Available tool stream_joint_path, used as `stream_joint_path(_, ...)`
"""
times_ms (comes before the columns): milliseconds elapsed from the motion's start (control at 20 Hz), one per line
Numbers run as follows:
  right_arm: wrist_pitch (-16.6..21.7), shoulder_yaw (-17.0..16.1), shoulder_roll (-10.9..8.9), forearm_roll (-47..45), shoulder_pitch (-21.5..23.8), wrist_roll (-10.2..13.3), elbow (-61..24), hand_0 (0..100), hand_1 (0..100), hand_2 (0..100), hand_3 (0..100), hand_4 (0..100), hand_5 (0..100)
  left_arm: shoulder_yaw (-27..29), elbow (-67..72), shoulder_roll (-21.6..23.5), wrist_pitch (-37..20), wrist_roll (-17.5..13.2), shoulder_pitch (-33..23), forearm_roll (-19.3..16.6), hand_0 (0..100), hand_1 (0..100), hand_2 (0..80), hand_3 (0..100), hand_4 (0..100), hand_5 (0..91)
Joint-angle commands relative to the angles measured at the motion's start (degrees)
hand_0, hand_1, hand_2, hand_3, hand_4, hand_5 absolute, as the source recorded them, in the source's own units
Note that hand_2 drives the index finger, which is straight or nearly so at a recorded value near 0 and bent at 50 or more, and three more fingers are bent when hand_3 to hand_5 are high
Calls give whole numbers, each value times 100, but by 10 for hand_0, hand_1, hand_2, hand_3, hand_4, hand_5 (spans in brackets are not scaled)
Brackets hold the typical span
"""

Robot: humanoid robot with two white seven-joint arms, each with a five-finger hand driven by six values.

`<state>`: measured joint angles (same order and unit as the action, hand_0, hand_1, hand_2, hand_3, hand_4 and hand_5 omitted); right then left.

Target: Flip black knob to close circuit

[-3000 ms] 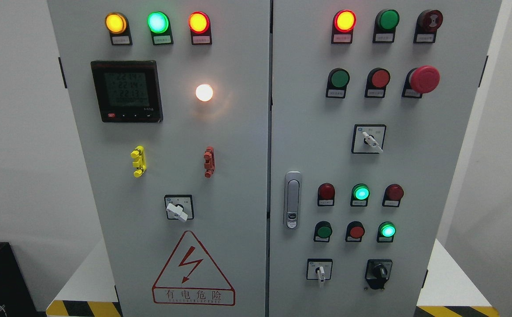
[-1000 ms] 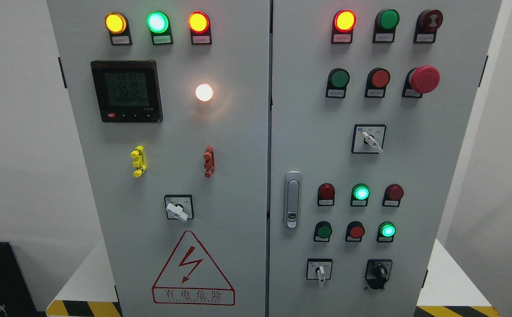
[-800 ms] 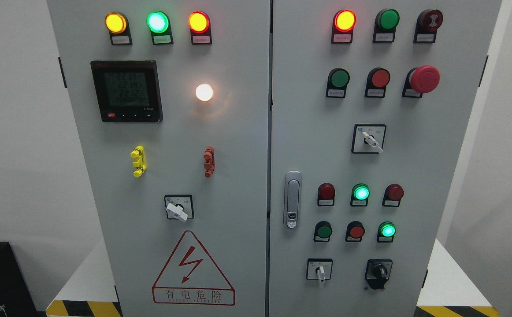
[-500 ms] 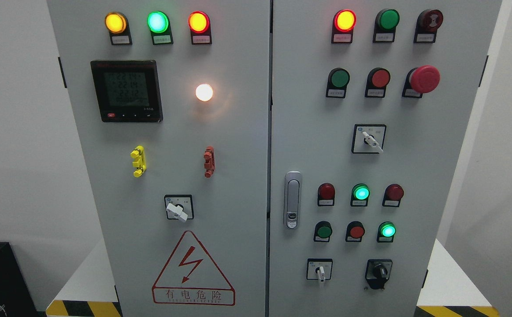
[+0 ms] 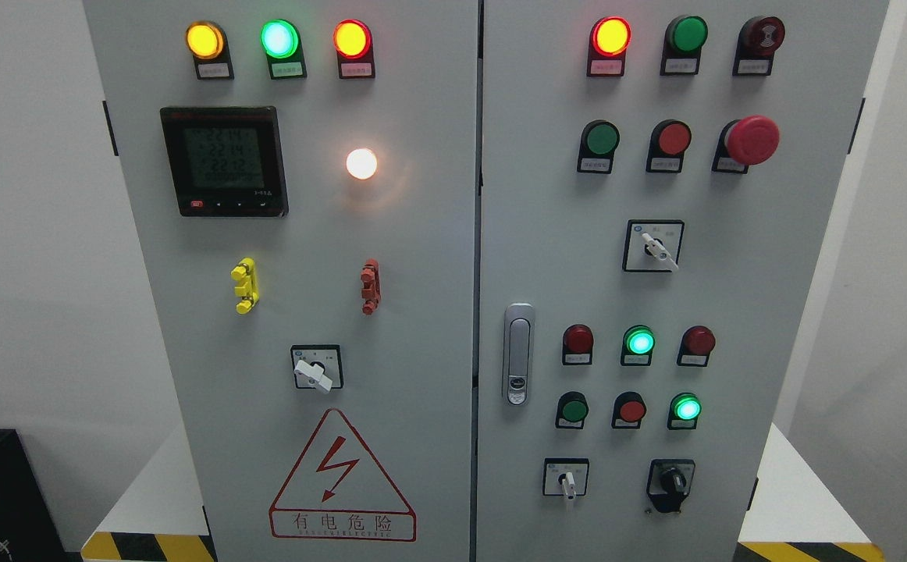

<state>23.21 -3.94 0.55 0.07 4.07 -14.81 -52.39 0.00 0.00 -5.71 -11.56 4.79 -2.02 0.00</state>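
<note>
The black knob sits at the lower right of the grey cabinet's right door, its grip standing roughly upright. To its left is a white-handled selector switch pointing down. Neither of my hands nor arms shows anywhere in the head view.
The right door also carries a red mushroom stop button, lit green lamps, another white selector and a silver door latch. On the left door are a meter display, lit lamps and a warning triangle. Hazard-striped base edges lie below.
</note>
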Motion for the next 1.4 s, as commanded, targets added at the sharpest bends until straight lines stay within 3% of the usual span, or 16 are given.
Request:
stream_joint_path(0,17,-185,76,817,102,381,-1765,0,141,225,351,271,78,-123,123,0,5,5,0,-123,0,0,0,0,0,0)
stream_joint_path(200,17,-221,103,1381,208,715,-2266,0,137,364,574,422,238,-123,123,0,5,5,0,-123,0,0,0,0,0,0)
stream_joint_path(550,-18,-607,349,2655,261,882,-3101,0,157,504,682,520,392,-123,123,0,5,5,0,-123,0,0,0,0,0,0)
stream_joint_path(750,-290,-643,516,3735,252,1278,-3698,0,186,629,779,607,538,-123,123,0,5,5,0,-123,0,0,0,0,0,0)
stream_joint_path(900,-649,-617,647,4386,243,1287,-4199,0,176,713,854,667,643,-123,123,0,5,5,0,-123,0,0,0,0,0,0)
stream_joint_path(1000,-835,-590,648,4738,226,1261,-4411,0,82,741,887,698,685,-123,123,0,5,5,0,-123,0,0,0,0,0,0)
stream_joint_path(1350,-1406,-590,648,5740,-73,1199,-4657,0,66,764,917,716,709,-123,123,0,5,5,0,-123,0,0,0,0,0,0)
